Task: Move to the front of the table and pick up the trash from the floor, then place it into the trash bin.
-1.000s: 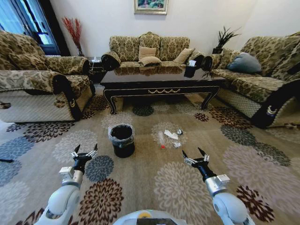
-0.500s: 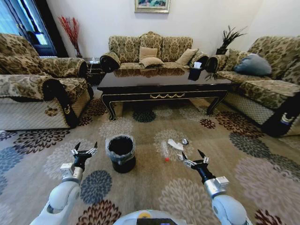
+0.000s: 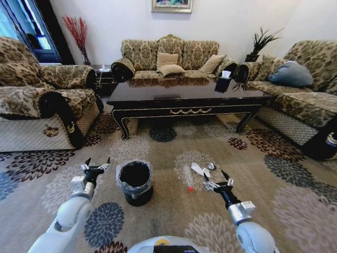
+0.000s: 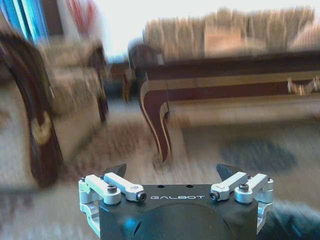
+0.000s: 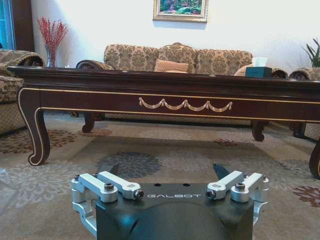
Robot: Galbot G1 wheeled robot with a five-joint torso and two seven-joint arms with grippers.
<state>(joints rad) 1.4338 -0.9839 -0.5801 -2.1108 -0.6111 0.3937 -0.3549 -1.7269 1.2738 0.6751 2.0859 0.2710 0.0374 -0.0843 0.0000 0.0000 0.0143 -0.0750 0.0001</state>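
Head view: the table (image 3: 184, 97) stands at 12 o'clock. The trash bin (image 3: 135, 182) sits on the carpet with the trash (image 3: 199, 171) at its 3 o'clock. Left gripper (image 3: 95, 167) and right gripper (image 3: 218, 183) hover wide, empty.

Left wrist view: left gripper (image 4: 171, 172) wide.

Right wrist view: right gripper (image 5: 165, 171) wide, facing the table (image 5: 165, 95).

The desk (image 3: 184, 96) is glossy near-black, a gold scroll running along its front edge. The trash bin (image 3: 135, 182) is black with a greyish liner; the trash (image 3: 199, 171) beside it is white paper, a silvery bit and a red cap. The carpet (image 3: 158, 216) is beige with dark and grey flower medallions — the sofas (image 3: 174, 54) wear gold-brown brocade.
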